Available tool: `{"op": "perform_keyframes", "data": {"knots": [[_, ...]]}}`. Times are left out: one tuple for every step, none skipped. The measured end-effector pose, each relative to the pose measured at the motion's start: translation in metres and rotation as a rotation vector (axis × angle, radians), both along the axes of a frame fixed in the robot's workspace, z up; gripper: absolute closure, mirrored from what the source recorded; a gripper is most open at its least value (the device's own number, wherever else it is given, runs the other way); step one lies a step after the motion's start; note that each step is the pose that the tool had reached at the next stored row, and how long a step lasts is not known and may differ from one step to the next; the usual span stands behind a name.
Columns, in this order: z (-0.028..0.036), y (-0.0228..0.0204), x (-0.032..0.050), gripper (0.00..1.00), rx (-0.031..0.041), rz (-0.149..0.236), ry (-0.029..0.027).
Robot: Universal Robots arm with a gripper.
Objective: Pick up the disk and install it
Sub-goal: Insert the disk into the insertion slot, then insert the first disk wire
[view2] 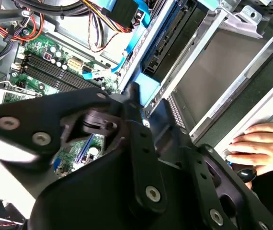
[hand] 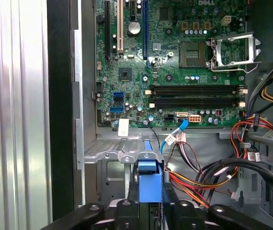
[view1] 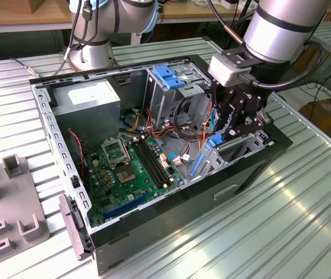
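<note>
Nearest me the ribbed metal table point(view1: 281, 232) carries a grey fixture point(view1: 9, 215) on the exterior view's left and the open black computer case point(view1: 171, 212) in the middle; a person's hand point(view2: 261, 141) rests on the table just outside the case wall. Just inside that wall the gripper point(view1: 219, 138) reaches down into the case; its fingers point(hand: 129, 206) are drawn in close on either side of the disk point(hand: 150, 179), closing on the blue frame, with the disk standing on edge between them at the metal bay by the wall. Beyond it lies the green motherboard point(view1: 130, 168), with red, yellow and blue cables point(hand: 208, 177) beside the gripper; farther back stands the metal cage point(view1: 189, 93) with its blue latch point(view1: 166, 75), then the grey power supply point(view1: 90, 99); last, an arm's base point(view1: 93, 55) sits on the table behind the case.
</note>
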State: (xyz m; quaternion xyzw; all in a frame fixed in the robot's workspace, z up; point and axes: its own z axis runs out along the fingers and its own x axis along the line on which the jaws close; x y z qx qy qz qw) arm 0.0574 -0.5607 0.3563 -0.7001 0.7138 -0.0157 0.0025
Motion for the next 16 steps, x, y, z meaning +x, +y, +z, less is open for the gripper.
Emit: {"op": "perform_keyframes", "data": {"knots": [[-0.0002,0.0,0.0,0.76,0.0001,0.0,0.0],[-0.0003,0.0,0.0,0.82,0.0001,0.0,0.0],[-0.0003,-0.0001,0.0,0.82,0.0001,0.0,0.0],[-0.0004,-0.0001,0.0,0.88,0.0001,0.0,0.0],[-0.0005,-0.0001,0.0,0.89,0.0001,0.0,0.0],[-0.0006,-0.0001,0.0,0.89,0.0001,0.0,0.0],[-0.0007,-0.0001,0.0,0.89,0.0001,0.0,0.0],[-0.0008,-0.0002,0.0,0.89,0.0001,0.0,0.0],[-0.001,-0.0002,0.0,0.89,0.0001,0.0,0.0],[-0.0013,-0.0003,0.0,0.89,0.0001,0.0,0.0],[-0.0019,-0.0004,0.0,0.89,0.0001,0.0,0.0],[-0.0019,-0.0004,0.0,0.89,0.0001,0.0,0.0],[-0.002,-0.0004,0.0,0.89,0.0001,0.0,0.0],[-0.0022,-0.0004,0.0,0.89,0.0001,0.0,0.0],[-0.0022,-0.0004,0.0,0.89,0.0001,0.0,0.0],[-0.0023,-0.0005,0.0,0.89,0.0,0.0,0.0]]}}
